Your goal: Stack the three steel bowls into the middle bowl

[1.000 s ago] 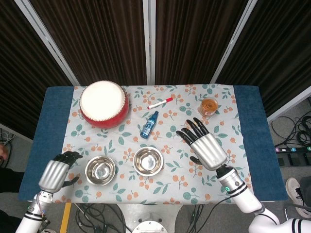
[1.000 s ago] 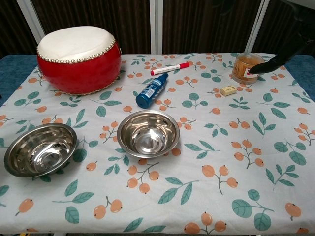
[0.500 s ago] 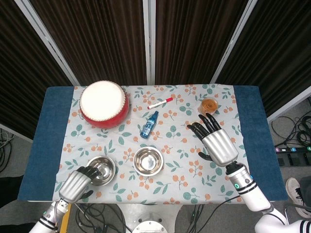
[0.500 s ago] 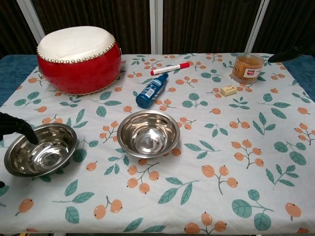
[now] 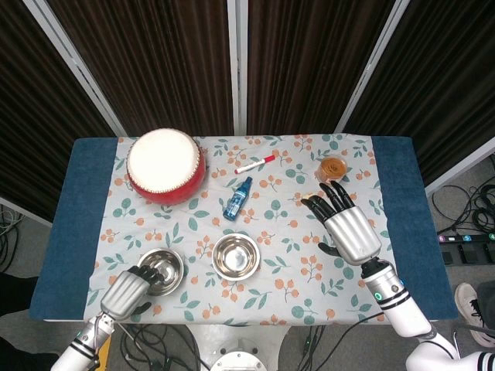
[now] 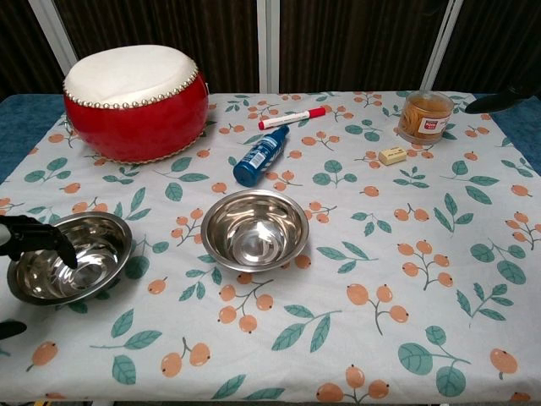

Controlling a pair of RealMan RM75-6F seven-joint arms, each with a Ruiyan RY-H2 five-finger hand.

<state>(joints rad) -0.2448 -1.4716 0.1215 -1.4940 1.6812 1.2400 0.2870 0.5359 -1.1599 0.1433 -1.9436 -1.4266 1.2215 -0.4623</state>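
Observation:
Two steel bowls show on the floral cloth. The left bowl (image 5: 161, 270) (image 6: 71, 257) sits near the front edge, and the middle bowl (image 5: 236, 256) (image 6: 254, 229) stands upright beside it. My left hand (image 5: 128, 292) (image 6: 32, 238) reaches over the left bowl's near rim. Its dark fingers (image 6: 51, 241) curl down inside the bowl, while the thumb stays off the bowl, lower down. My right hand (image 5: 349, 230) hovers over the right side of the table with fingers spread and nothing in it. Only its fingertip (image 6: 497, 101) shows in the chest view.
A red drum (image 5: 165, 165) stands at the back left. A blue bottle (image 5: 238, 199) and a red marker (image 5: 254, 164) lie behind the middle bowl. An orange-filled jar (image 5: 332, 169) and a small eraser (image 6: 392, 155) sit at the back right, close to my right hand.
My left hand came in from the left edge and hooked its fingers over the left bowl's rim. My right hand drew back to the right. Neither bowl has moved.

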